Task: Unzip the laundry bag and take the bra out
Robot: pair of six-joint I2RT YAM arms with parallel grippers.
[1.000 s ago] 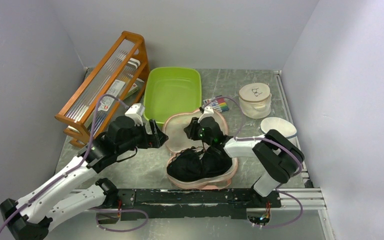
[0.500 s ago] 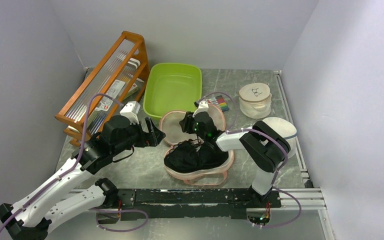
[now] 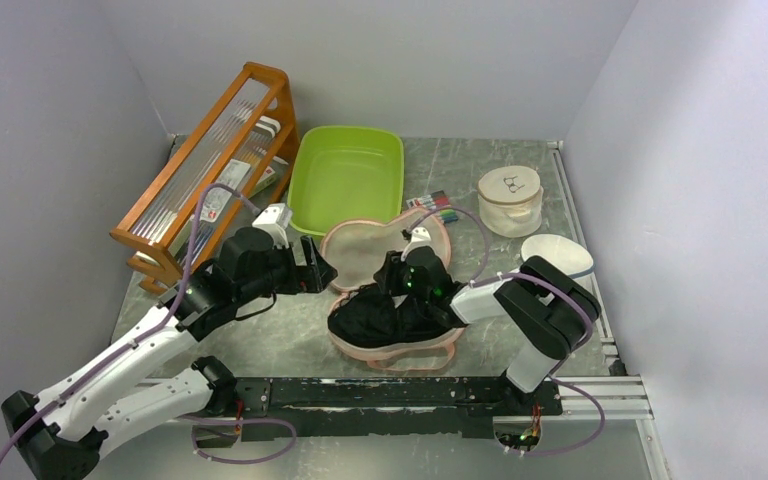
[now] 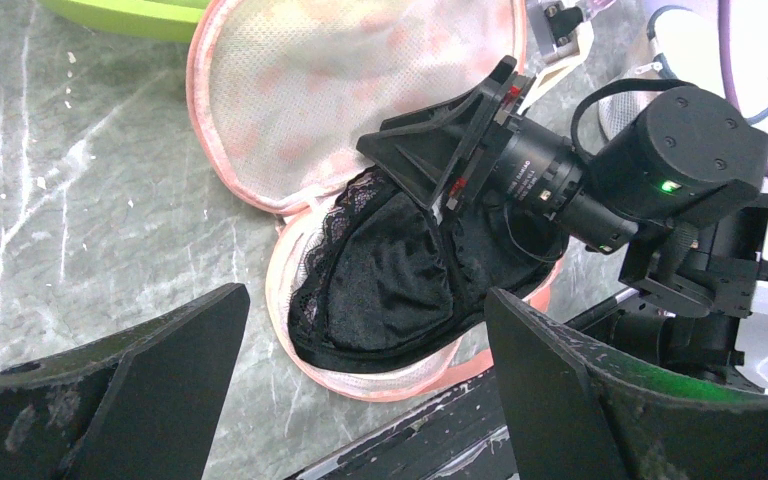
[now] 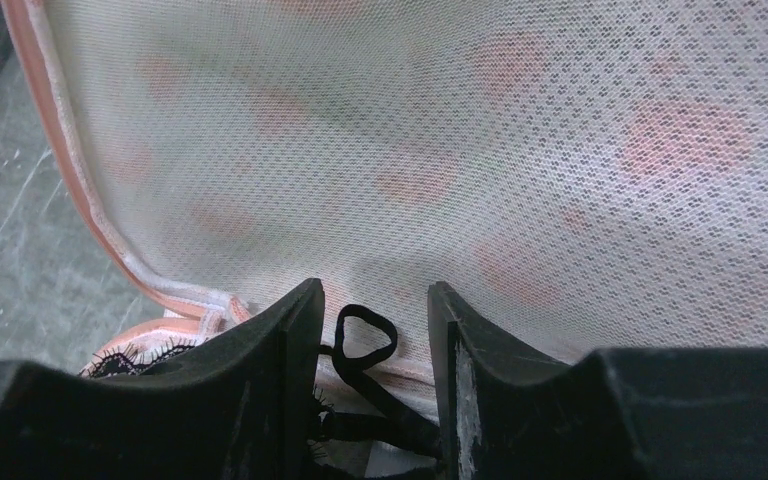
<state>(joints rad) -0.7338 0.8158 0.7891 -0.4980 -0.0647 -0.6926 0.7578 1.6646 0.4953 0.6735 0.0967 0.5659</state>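
Your left gripper (image 3: 318, 270) hovering by the bag (image 3: 360, 248), jaws spread wide, right gripper (image 5: 365, 300) jaws parted around a strap (image 5: 364, 322) of the bra (image 3: 385, 315).

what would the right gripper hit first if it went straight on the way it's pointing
Likely the bra strap looped in the gap of the right gripper, then right behind it the white mesh lining of the opened laundry bag; depth is hard to judge here.

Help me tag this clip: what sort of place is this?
Probably a robot test cell: plain white walls box in a marbled table, with a mounting rail, green tub and wooden rack.
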